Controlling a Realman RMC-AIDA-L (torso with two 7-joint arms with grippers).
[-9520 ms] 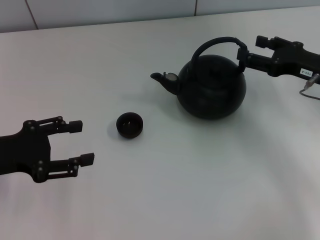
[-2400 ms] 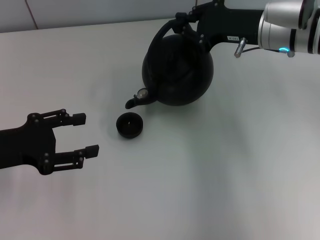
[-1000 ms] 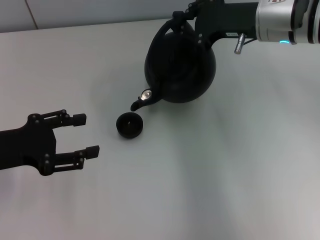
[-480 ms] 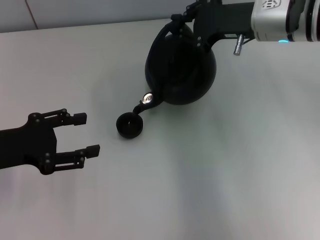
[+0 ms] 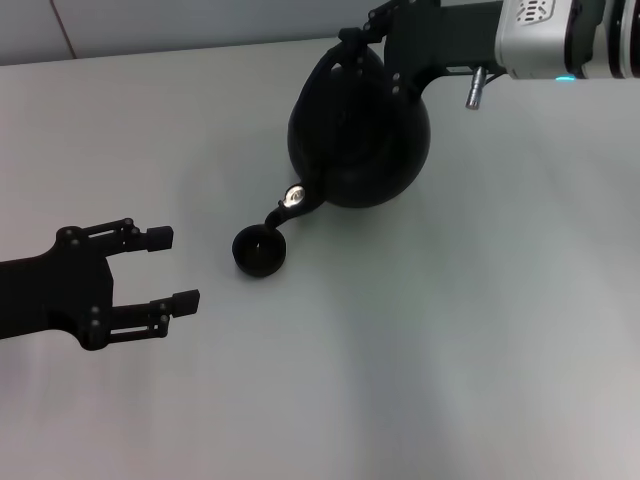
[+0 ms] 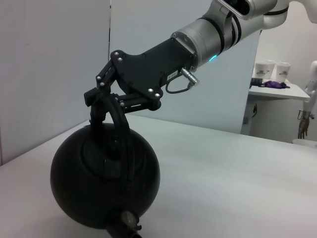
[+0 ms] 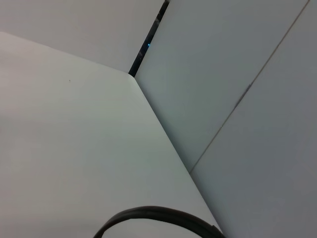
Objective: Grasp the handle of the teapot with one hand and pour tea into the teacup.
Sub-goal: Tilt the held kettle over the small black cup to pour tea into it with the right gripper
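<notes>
Since a second ago the teapot (image 5: 358, 130) has stayed tipped, and its spout still hangs right over the teacup (image 5: 259, 250) on the white table (image 5: 420, 350). It hangs off the tabletop, held by the right gripper (image 6: 99, 99), whose fingers are pinched on the handle (image 6: 118, 116) at its top. At the table's left side the left gripper (image 5: 160, 268) hovers with its fingers spread wide, well apart from the small dark cup
</notes>
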